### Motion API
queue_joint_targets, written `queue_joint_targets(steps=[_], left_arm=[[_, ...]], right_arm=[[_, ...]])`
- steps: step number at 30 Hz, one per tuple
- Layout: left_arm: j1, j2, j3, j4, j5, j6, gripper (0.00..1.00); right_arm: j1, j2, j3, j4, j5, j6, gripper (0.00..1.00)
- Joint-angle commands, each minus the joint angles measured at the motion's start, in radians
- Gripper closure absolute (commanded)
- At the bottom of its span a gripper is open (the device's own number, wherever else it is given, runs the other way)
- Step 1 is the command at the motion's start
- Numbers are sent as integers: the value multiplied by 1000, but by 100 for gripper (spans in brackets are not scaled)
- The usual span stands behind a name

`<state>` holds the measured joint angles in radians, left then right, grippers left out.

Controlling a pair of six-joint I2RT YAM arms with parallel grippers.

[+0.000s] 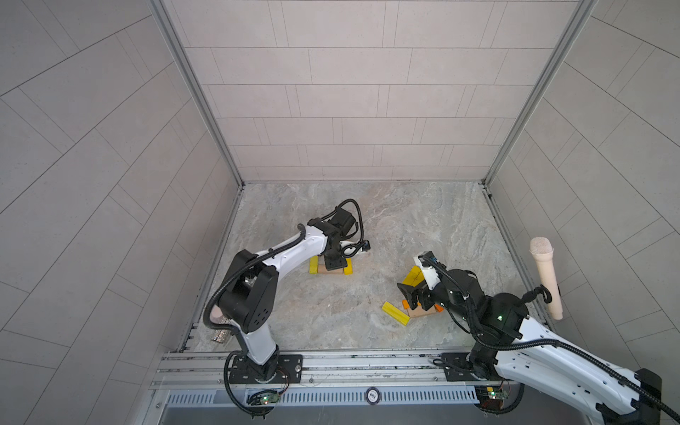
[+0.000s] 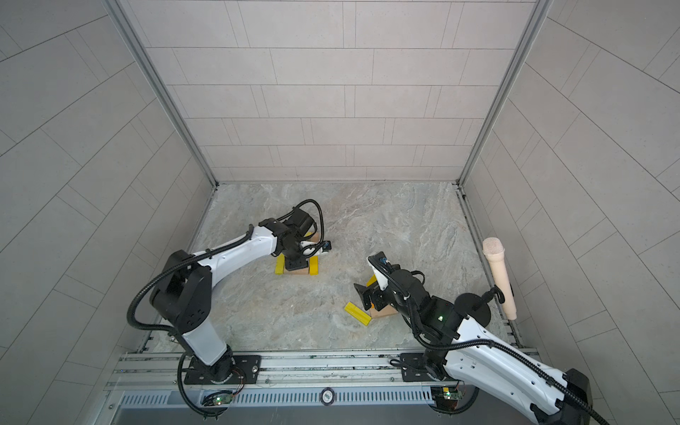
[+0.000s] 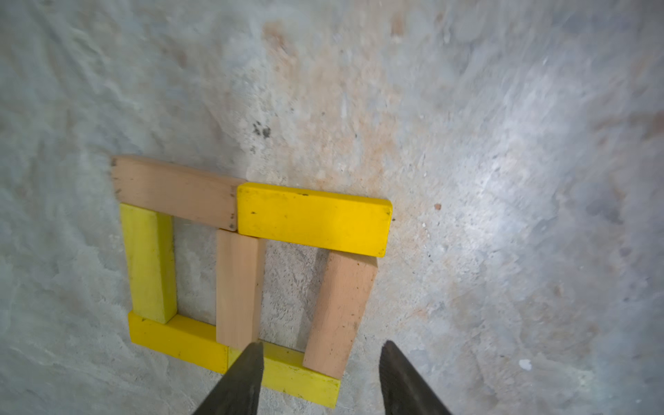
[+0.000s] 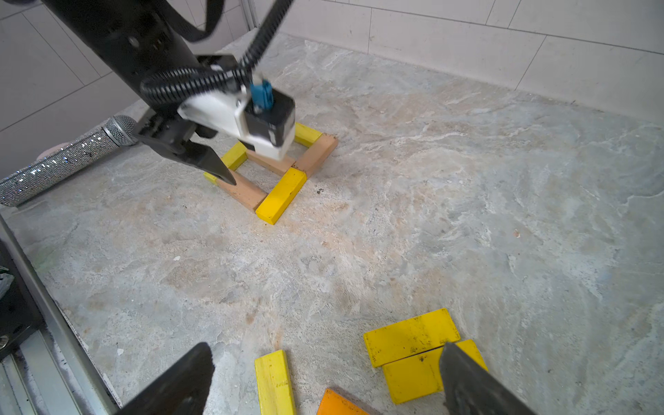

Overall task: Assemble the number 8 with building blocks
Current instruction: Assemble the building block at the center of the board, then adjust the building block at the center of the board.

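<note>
left gripper (image 3: 322,344): open, holds nothing, one finger (image 3: 248,377) each side of crooked tan bar (image 3: 341,309) | right gripper (image 4: 325,359): wide open over spare blocks (image 4: 409,336) | number 8 (image 1: 313,265): just left of frame middle in a top view | risk: a finger bumps the bar, 8 breaks

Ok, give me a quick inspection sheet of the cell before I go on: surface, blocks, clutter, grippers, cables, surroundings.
Surface: marbled grey tabletop, no spills seen.
Job's things: number 8 laid flat, seven yellow and tan bars; its end tan bar sits skewed. Spare building blocks, yellow, orange and tan, lie loose on the right side.
Clutter: beige microphone at the right edge; glittery silver microphone at the left edge.
Grippers: left gripper open over the end tan bar, gripping nothing; right gripper open above the spares, empty.
Cables: black conduits on both arms, no snags seen.
Surroundings: tiled walls, metal rail in front.
</note>
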<state>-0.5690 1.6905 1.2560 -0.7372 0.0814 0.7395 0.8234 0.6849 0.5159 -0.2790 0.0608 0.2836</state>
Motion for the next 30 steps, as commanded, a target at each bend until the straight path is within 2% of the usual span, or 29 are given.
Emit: queue_joint_targets(steps=[1, 4, 8, 10, 13, 18, 23, 25, 27, 30], left_arm=[[21, -66, -48, 64, 49, -246, 39], [33, -137, -96, 127, 35, -458, 32], [53, -235, -187, 206, -62, -753, 30], [71, -271, -223, 223, -78, -861, 29], [109, -303, -249, 216, -76, -987, 17], [185, -308, -293, 237, 42, -1122, 0], [279, -324, -420, 401, 155, -1261, 0], [335, -336, -487, 501, 233, -1323, 0], [369, -343, -536, 588, 302, -1337, 0], [375, -334, -580, 653, 315, -1348, 0]], right_arm=[[-3, 42, 30, 12, 34, 48, 1], [-3, 103, 54, 18, 62, 102, 1], [-3, 194, 98, 36, 37, 151, 0], [-3, 248, 130, 56, 19, 167, 0], [-2, 329, 165, 72, 8, 207, 0], [-3, 473, 221, 122, -38, 289, 0], [2, 619, 266, 229, -116, 369, 1], [8, 679, 292, 255, -128, 394, 3], [13, 728, 311, 279, -133, 415, 4], [16, 808, 337, 323, -153, 453, 6]])
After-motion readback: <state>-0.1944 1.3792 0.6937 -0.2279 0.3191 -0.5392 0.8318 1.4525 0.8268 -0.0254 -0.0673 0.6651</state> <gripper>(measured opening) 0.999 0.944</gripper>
